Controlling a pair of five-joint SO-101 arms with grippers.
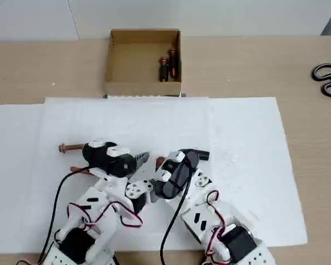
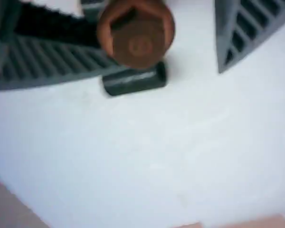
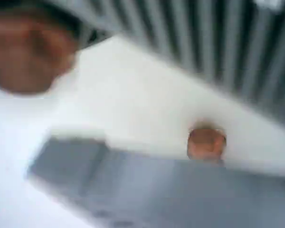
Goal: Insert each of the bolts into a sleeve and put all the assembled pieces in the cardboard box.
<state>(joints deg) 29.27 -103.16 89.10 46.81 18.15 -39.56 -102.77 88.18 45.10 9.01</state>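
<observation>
A copper bolt [image 2: 135,33] sits head-on between the wide-apart fingers of my left gripper [image 2: 180,66], against one ribbed finger [image 2: 42,61]. Beyond it a black sleeve [image 2: 133,81] lies on the white paper. From above, the left gripper [image 1: 145,160] and right gripper [image 1: 164,164] meet nose to nose around that bolt [image 1: 160,161], with the sleeve [image 1: 201,154] just past the right one. The right wrist view shows a blurred copper bolt [image 3: 28,52] close by and a ribbed finger [image 3: 237,47]. Two loose bolts [image 1: 70,147] [image 1: 78,169] lie by the left arm.
The cardboard box [image 1: 107,66] stands at the back of the table with two assembled pieces [image 1: 168,63] inside. White paper [image 1: 243,165] covers the work area. Scissors [image 1: 328,77] lie at the far right edge.
</observation>
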